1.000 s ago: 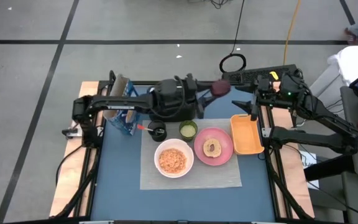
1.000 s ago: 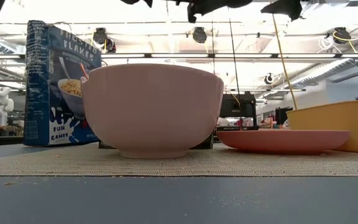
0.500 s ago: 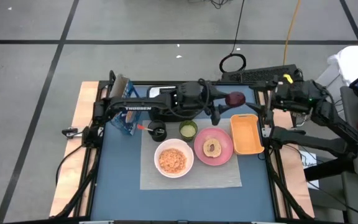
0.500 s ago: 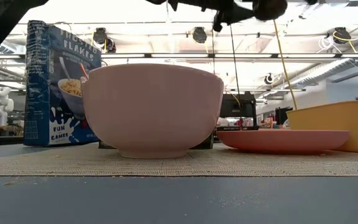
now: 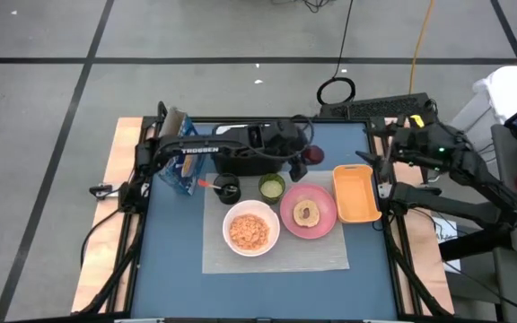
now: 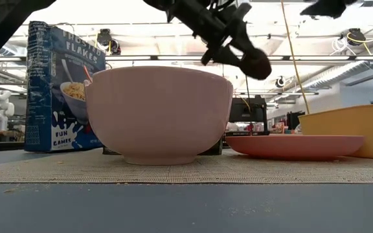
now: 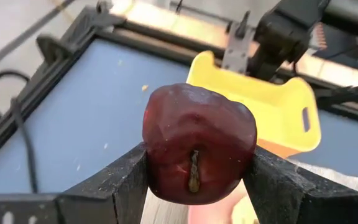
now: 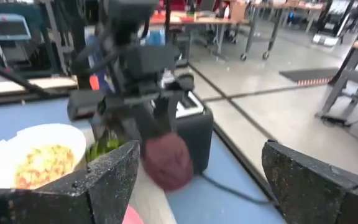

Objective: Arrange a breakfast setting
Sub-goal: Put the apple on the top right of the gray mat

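The left gripper is closed around a dark red apple, one finger on each side. It hangs in the air above the table, near the green cup and the plate. To do this well, I think it should go down slowly and let go only when the apple rests on something. The right gripper waits wide open and empty near the tray.
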`<state>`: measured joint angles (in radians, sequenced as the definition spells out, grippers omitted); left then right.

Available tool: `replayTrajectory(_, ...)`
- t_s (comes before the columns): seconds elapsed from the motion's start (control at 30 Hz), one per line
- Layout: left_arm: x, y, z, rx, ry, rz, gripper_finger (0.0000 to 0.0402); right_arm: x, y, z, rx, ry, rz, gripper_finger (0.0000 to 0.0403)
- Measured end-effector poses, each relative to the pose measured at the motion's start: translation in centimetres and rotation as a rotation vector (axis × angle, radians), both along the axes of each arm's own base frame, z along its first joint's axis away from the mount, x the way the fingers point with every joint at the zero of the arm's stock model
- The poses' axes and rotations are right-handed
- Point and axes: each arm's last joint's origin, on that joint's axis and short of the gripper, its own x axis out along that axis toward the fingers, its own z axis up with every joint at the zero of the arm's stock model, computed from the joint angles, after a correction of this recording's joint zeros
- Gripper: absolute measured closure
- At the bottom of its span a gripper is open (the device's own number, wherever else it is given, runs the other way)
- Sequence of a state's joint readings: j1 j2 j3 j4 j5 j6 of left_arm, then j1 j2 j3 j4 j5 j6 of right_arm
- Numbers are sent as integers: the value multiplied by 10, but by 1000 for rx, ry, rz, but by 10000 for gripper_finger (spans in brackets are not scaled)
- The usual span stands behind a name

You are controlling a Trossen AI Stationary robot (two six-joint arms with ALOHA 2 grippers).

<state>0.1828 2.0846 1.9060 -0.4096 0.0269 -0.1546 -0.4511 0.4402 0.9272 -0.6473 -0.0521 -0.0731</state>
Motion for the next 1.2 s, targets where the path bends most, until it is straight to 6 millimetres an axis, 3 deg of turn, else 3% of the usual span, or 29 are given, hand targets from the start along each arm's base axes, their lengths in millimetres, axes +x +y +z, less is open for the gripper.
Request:
replayTrajectory(0.27, -2, 7, 1, -131, -5, -17, 169, 20, -9, -43, 35, 71, 1, 78)
replayTrajectory(0.5, -6, 4, -4, -137, 66, -22, 169, 46, -22, -89, 67, 9, -3, 78)
replayTrajectory(0.6, -9, 4, -7, -126, 110, -34, 169, 55, -23, -105, 145, 14, 84, 78)
replayTrajectory(0.73, -12, 3, -11, -104, 167, -59, 169, 64, -23, -116, 246, 61, 212, 78)
replayTrajectory(1.2, -14, 3, -12, -67, 188, -92, 169, 92, -32, -132, 330, 115, 286, 78)
